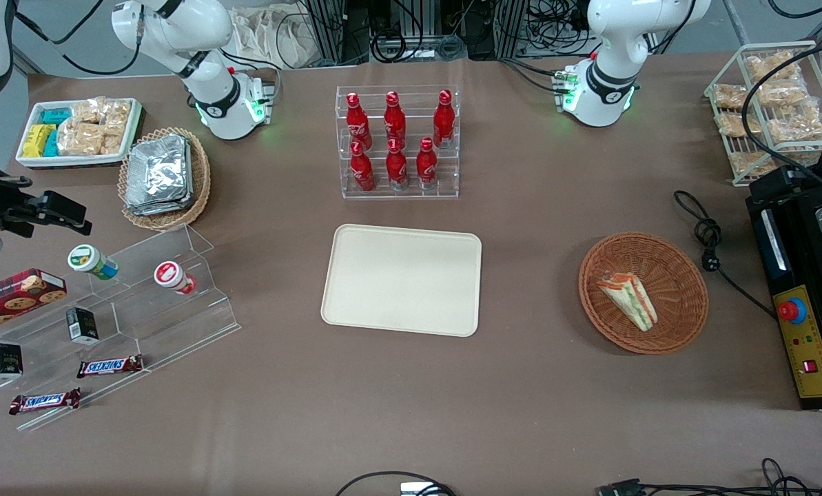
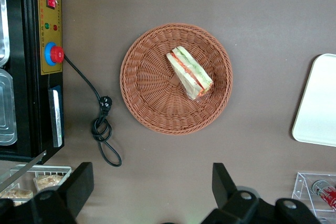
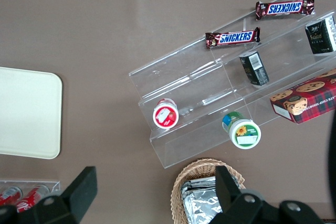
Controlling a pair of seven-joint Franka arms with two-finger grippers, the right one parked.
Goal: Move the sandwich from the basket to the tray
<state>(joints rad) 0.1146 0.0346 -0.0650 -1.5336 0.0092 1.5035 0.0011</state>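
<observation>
— What was on the table where you stood?

— A round basket (image 1: 643,293) of reddish-brown wicker, bowl-shaped, tightly woven. In it lay the sandwich (image 1: 628,299), a white-bread wedge in clear wrap, with green and orange-pink layers showing along its cut edge. It rested on the basket's floor, a little off centre.

— And the tray?

— The tray (image 1: 402,280) was flat, cream-beige and rectangular, with rounded corners and a low rim. It sat on the brown table covering (image 1: 521,413), well apart from the basket, with an acrylic rack of red bottles (image 1: 397,141) farther from the front camera.

— What about the pincer?

— The gripper (image 2: 152,195) hung high above the table near the basket, its two dark fingers (image 2: 79,184) spread wide, gripping nothing and touching nothing. The wrist camera showed it; from the front I could pick out only part of it, at the right edge.

— Anything else hard to see?

— A black machine (image 1: 803,296) with a yellow panel and a red knob stood toward the working arm's end, cut off at the edge. A black cord (image 1: 710,241) coiled between it and the basket.
</observation>
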